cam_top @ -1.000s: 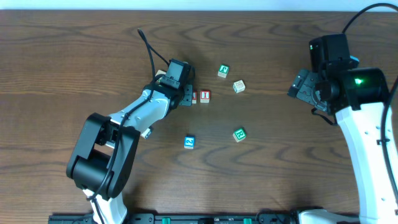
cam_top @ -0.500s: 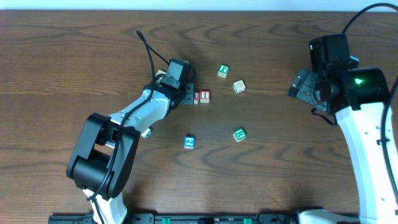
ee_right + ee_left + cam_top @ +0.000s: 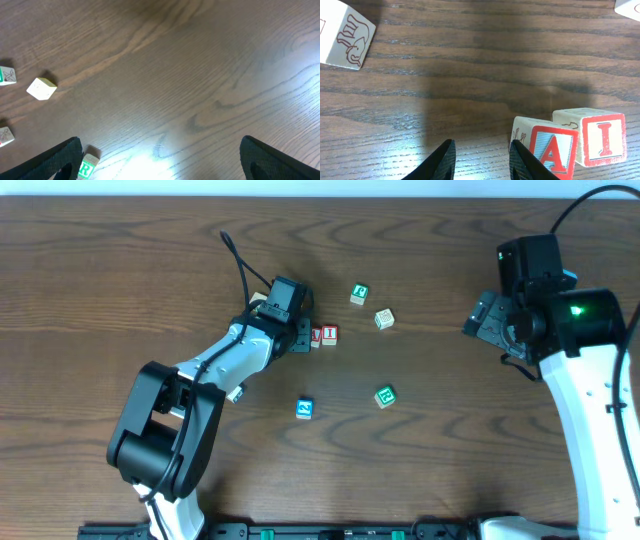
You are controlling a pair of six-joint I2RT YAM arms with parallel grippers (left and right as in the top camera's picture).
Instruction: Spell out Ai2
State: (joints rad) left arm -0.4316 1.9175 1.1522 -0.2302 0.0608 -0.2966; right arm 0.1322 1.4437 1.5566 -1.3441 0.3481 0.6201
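Observation:
The red "A" cube (image 3: 316, 336) and the red "I" cube (image 3: 329, 334) sit side by side, touching, near the table's middle. My left gripper (image 3: 299, 338) is just left of them. In the left wrist view its fingers (image 3: 482, 152) stand a little apart over bare wood, and the right fingertip (image 3: 522, 159) is against the A cube (image 3: 554, 150). The I cube (image 3: 601, 137) lies beyond it. The blue "2" cube (image 3: 305, 408) lies alone nearer the front. My right gripper (image 3: 482, 320) hovers far right, wide open (image 3: 160, 145) and holding nothing.
Green-lettered cubes lie at the back (image 3: 360, 294) and front right (image 3: 385, 395), with a beige cube (image 3: 384, 318) between them. Another pale cube (image 3: 345, 35) with an elephant drawing sits behind my left gripper. A green "R" cube (image 3: 87, 169) shows beside my right gripper's left finger.
The A cube has been pushed right, up to the I cube, so more of its top shows in the overhead view. The right arm has not moved.

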